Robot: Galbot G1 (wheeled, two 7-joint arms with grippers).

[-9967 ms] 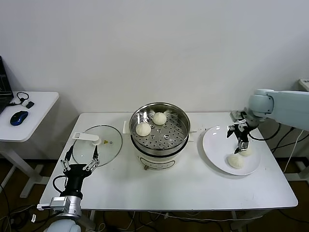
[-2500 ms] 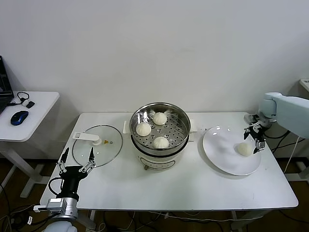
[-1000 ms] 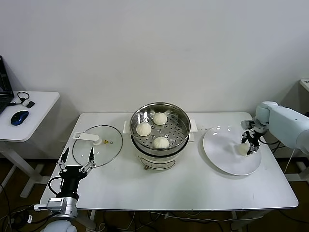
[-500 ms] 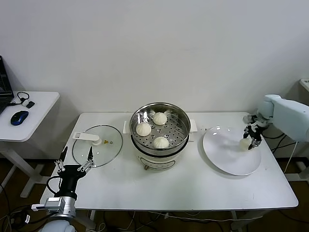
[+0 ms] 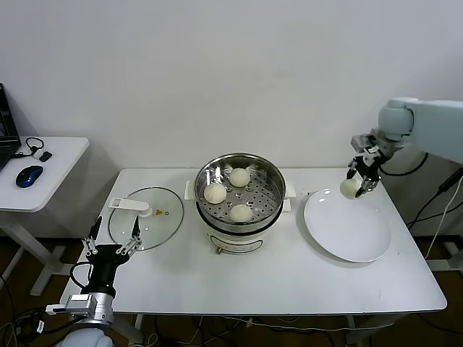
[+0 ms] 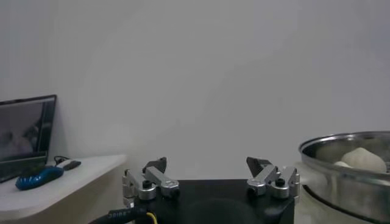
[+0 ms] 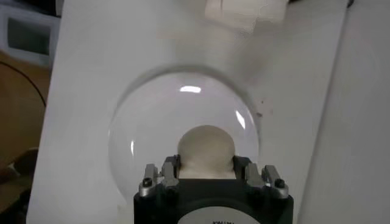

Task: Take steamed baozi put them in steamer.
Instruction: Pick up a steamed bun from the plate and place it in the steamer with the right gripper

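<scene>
A steamed baozi [image 5: 350, 189] is held clamped in the right gripper [image 5: 359, 177] above the white plate [image 5: 347, 230]; three are seen in the steamer [image 5: 239, 196].

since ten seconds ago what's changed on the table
A third baozi now lies in the steamer, joining the two already there. The right gripper took hold of the last baozi and lifted it off the white plate, which now holds none; the jaws are shut on it above the plate's far edge. The glass lid and the left gripper, open near it, stayed put.
</scene>
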